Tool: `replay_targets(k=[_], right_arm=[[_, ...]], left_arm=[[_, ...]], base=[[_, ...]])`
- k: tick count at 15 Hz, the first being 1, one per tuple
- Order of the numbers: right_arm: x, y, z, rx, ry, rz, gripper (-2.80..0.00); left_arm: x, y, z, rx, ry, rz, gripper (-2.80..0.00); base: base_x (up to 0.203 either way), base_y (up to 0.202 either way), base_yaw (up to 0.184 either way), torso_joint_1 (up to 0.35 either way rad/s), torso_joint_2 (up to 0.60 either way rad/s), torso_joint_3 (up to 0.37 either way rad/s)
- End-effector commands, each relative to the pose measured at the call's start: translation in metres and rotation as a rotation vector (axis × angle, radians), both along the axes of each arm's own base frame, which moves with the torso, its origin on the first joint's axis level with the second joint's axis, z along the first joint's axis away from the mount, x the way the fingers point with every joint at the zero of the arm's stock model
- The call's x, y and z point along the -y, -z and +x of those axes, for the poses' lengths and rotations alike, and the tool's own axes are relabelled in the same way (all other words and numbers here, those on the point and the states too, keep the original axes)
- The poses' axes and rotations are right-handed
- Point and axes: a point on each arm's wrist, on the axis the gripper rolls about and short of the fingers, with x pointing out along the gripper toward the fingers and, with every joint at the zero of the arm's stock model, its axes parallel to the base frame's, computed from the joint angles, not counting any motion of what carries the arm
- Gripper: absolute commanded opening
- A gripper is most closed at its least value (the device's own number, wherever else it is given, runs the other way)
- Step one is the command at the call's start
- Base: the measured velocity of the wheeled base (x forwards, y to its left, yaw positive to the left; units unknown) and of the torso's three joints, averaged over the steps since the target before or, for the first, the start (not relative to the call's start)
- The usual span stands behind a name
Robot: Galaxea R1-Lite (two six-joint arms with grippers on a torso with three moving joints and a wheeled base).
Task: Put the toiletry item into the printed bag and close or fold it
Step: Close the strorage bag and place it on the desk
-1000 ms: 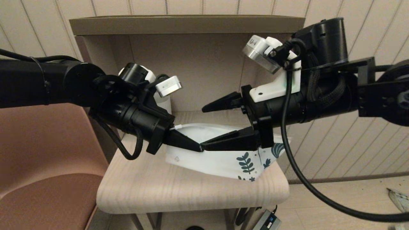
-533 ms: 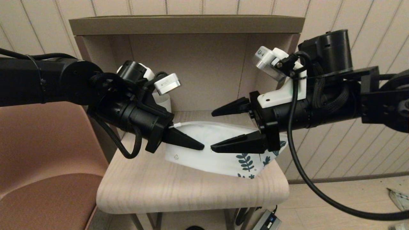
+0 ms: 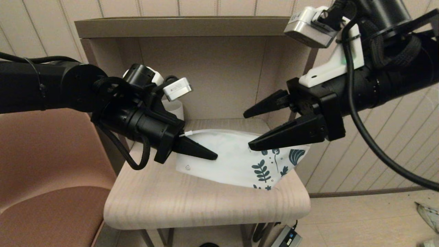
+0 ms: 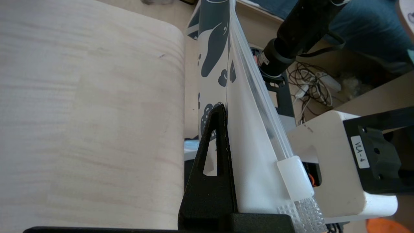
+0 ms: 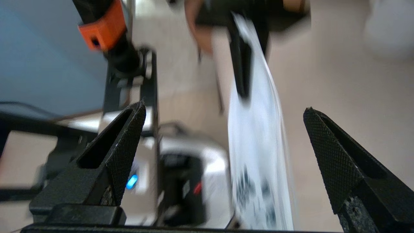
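Note:
The printed bag [image 3: 236,163] is held tilted above the table, white with teal leaf prints at its right end. My left gripper [image 3: 213,157] is shut on its left half, near the zip edge. In the left wrist view one black finger [image 4: 215,152] presses flat against the bag [image 4: 252,152], just beside the zip slider [image 4: 295,177]; the other finger is hidden behind the bag. My right gripper [image 3: 247,132] hangs open above the bag's right end, not touching it. In the right wrist view the bag [image 5: 258,145] stands edge-on beyond the right gripper [image 5: 223,111]. The toiletry item is out of sight.
The bag's printed corner hangs clear of the light wooden table [image 3: 205,206], which has rounded front corners. A white mug [image 3: 175,110] stands at the back behind my left wrist. The shelf's back wall [image 3: 219,68] closes the rear. A brown chair [image 3: 51,171] is to the left.
My right gripper, still open, has pulled up and to the right, away from the bag and from the left fingertips. The left gripper keeps its hold; the bag has barely moved.

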Motion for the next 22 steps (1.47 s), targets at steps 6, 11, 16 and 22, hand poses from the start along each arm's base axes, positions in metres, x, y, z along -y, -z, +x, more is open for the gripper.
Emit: replay_targets(k=[6, 11, 16, 22], right_arm=[[-0.004, 0.024, 0.02, -0.101, 0.003, -0.072, 0.0], [-0.008, 0.028, 0.024, -0.11, -0.003, -0.079, 0.0], [-0.011, 0.029, 0.021, -0.115, -0.013, -0.081, 0.0], [-0.012, 0.032, 0.019, -0.108, -0.001, -0.105, -2.8]], left_arm=[[-0.002, -0.005, 0.0, 0.031, 0.002, -0.019, -2.8], [-0.004, -0.004, 0.0, 0.028, -0.004, -0.018, -2.8], [-0.004, -0.003, 0.0, 0.024, -0.003, -0.015, -2.8], [-0.004, -0.003, 0.0, 0.023, -0.004, -0.015, -2.8]], base=[[0.0, 0.0, 0.0, 0.0, 0.0, 0.0], [0.0, 0.0, 0.0, 0.0, 0.0, 0.0], [0.0, 0.0, 0.0, 0.0, 0.0, 0.0], [0.0, 0.0, 0.0, 0.0, 0.0, 0.0]])
